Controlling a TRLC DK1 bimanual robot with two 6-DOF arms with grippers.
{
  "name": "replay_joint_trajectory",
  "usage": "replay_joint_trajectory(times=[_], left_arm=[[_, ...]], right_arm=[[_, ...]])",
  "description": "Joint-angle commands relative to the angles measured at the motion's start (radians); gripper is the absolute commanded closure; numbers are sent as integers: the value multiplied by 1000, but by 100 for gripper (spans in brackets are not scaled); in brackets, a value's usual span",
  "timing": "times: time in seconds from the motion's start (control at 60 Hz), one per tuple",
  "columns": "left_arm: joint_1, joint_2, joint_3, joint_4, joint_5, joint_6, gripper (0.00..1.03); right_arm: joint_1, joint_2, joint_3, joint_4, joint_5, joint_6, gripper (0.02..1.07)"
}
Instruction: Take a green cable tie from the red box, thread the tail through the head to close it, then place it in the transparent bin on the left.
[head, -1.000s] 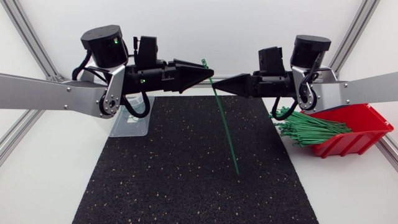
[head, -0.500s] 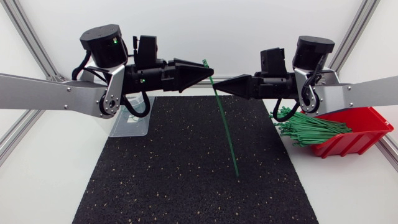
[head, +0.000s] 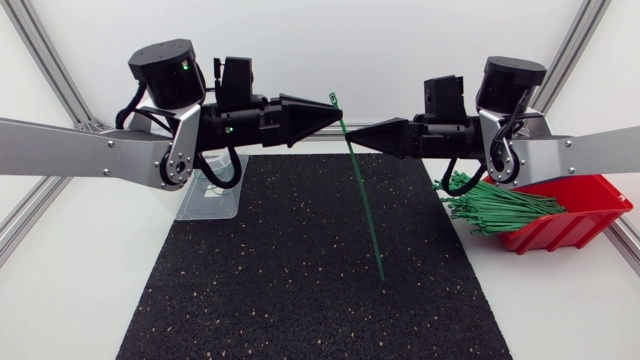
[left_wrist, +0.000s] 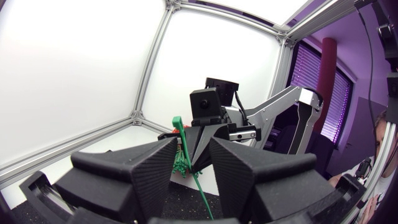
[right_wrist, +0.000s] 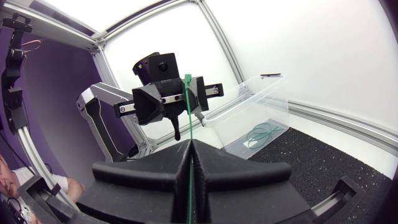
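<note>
Green cable tie (head: 361, 195) in air over black mat (head: 270, 290), mid-scene, head up, tail slanting down toward near side. Right gripper (head: 352, 138) clamped on strap just below head. Left gripper (head: 338, 112) at head, fingers narrowly apart, strap in gap. Red box (head: 585, 200) right, spare ties (head: 495, 208) spilling out. Transparent bin (head: 205, 212) far left, under left arm.

Two arms: the left arm (head: 80, 150) and the right arm (head: 590, 150). One worktop (head: 70, 300) carries one black mat (head: 300, 290), one red box (head: 585, 215) and one transparent bin (right_wrist: 273, 102). One single cable tie (head: 365, 210) stands apart from a bundle of green ties (head: 495, 210) too dense to count. The bin holds seemingly one looped tie (right_wrist: 261, 132).
</note>
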Motion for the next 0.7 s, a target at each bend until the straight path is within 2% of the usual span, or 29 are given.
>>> replay_joint_trajectory(times=[0.0, 0.283, 0.683], left_arm=[[-3, 11, -18, 20, 12, -29, 75], [-6, 17, -14, 20, 12, -32, 75], [-6, 31, 2, 20, 12, -40, 82]], right_arm=[[-5, -23, -21, 18, 8, 26, 101], [-5, -31, -23, 20, 14, 26, 101], [9, -27, -24, 21, 15, 26, 101]])
